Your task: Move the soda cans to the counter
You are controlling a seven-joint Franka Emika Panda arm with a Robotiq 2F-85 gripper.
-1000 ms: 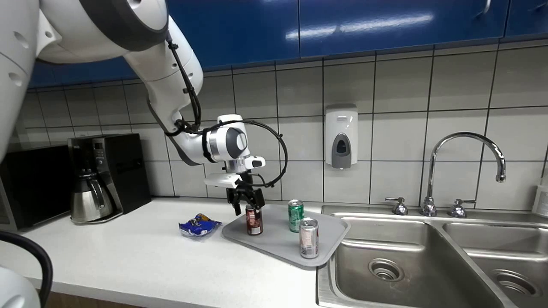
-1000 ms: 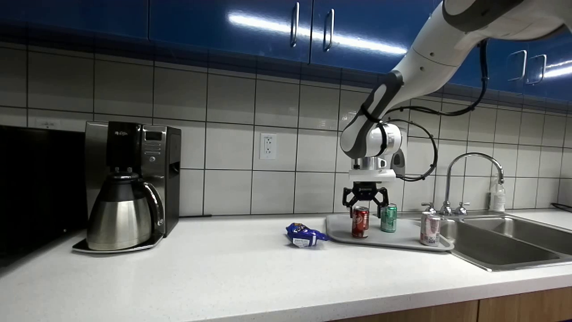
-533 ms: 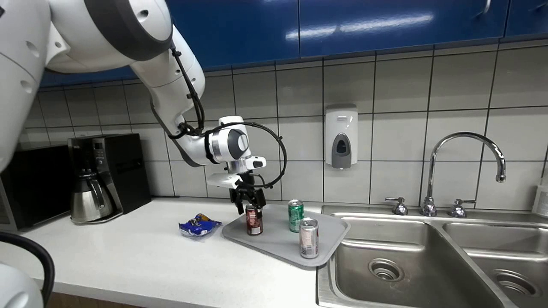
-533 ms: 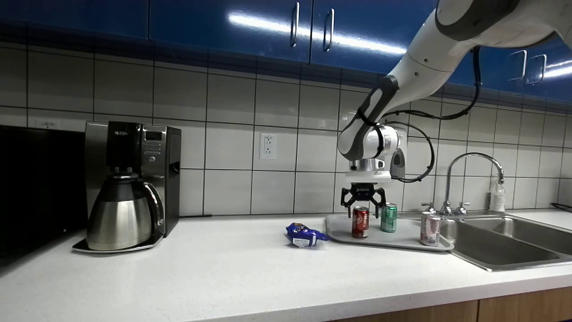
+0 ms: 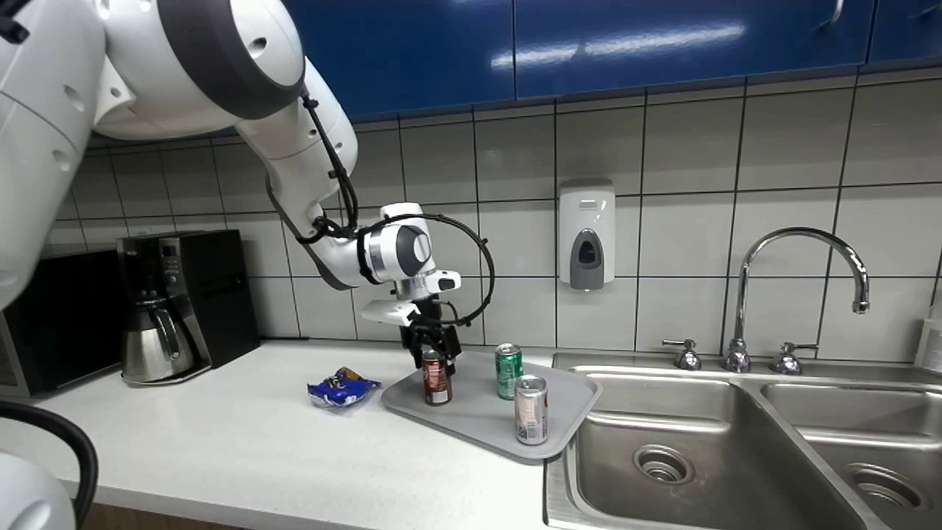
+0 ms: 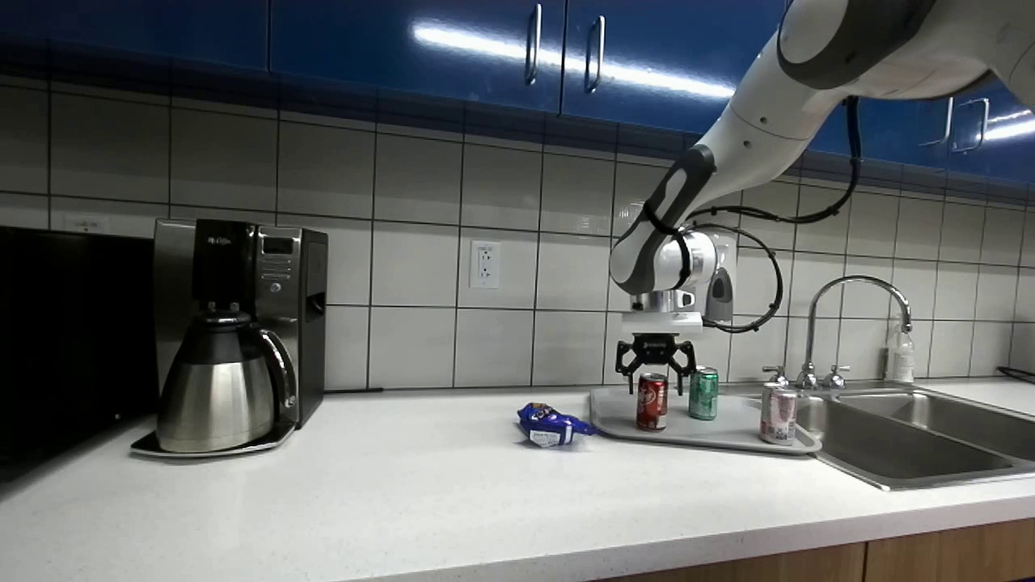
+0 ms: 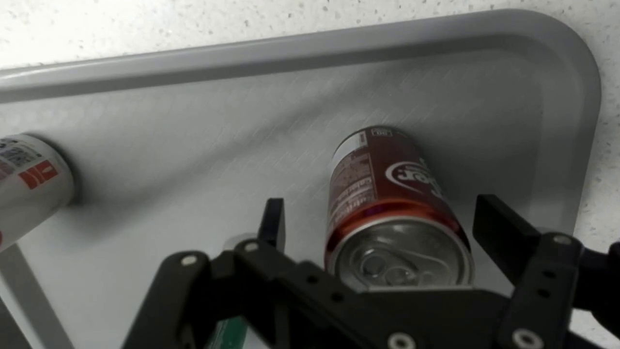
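The claw point(image 6: 656, 391), spread wide by the counter's point(image 6: 404, 493) back edge, might tip the red can point(image 7: 382, 189) if it comes down crooked.

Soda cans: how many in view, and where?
3, all on the grey tray: the red can at the end nearest the blue wrapper, the green can toward the tiled wall, the silver can by the sink. Closed cabinets could hide more.

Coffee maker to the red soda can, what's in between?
A crumpled blue wrapper lies on the counter, and then comes the grey tray that the red soda can stands on. Both exterior views show this.
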